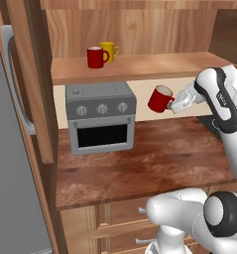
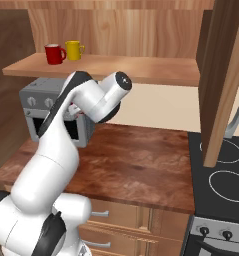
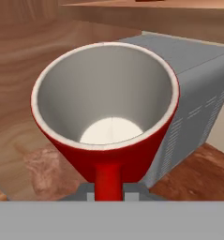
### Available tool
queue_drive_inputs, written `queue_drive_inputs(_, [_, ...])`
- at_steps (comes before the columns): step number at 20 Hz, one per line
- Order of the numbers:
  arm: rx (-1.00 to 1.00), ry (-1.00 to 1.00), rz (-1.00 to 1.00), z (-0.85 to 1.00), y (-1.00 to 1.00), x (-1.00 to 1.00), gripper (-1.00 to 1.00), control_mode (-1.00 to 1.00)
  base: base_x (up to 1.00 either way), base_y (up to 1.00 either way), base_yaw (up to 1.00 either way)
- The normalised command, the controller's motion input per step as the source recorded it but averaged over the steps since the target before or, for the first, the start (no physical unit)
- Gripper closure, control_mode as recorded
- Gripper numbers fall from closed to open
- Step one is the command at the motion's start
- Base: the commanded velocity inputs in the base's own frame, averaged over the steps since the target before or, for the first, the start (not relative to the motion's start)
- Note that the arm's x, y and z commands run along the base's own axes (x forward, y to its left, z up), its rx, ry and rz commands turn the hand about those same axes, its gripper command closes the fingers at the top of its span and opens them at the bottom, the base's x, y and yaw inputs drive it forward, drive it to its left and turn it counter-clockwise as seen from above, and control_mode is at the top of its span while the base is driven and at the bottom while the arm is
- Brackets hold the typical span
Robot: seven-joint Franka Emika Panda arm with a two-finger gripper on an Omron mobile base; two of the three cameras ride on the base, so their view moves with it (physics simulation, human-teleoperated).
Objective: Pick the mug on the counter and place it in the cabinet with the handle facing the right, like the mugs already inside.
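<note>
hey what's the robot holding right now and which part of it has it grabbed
The gripper holds the red mug by its handle, the fingers closed on the loop, with the mug lifted above the counter.

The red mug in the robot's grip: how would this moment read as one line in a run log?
phase: carrying | gripper: shut on mug by handle | mug: tilted, above counter | cabinet: not reached
</note>
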Motion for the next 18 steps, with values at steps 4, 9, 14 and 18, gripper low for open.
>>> queue_drive_inputs(4, [0.0,-0.05,0.0,0.49,0.0,0.0,1.0,-1.0,0.0,0.0,0.0])
queue_drive_inputs(9, [0.0,-0.04,0.0,0.39,0.0,0.0,1.0,-1.0,0.0,0.0,0.0])
queue_drive_inputs(14, [0.0,-0.01,0.01,0.25,0.0,0.0,1.0,-1.0,0.0,0.0,0.0])
queue_drive_inputs(18, [0.0,0.0,0.01,0.15,0.0,0.04,1.0,-1.0,0.0,0.0,0.0])
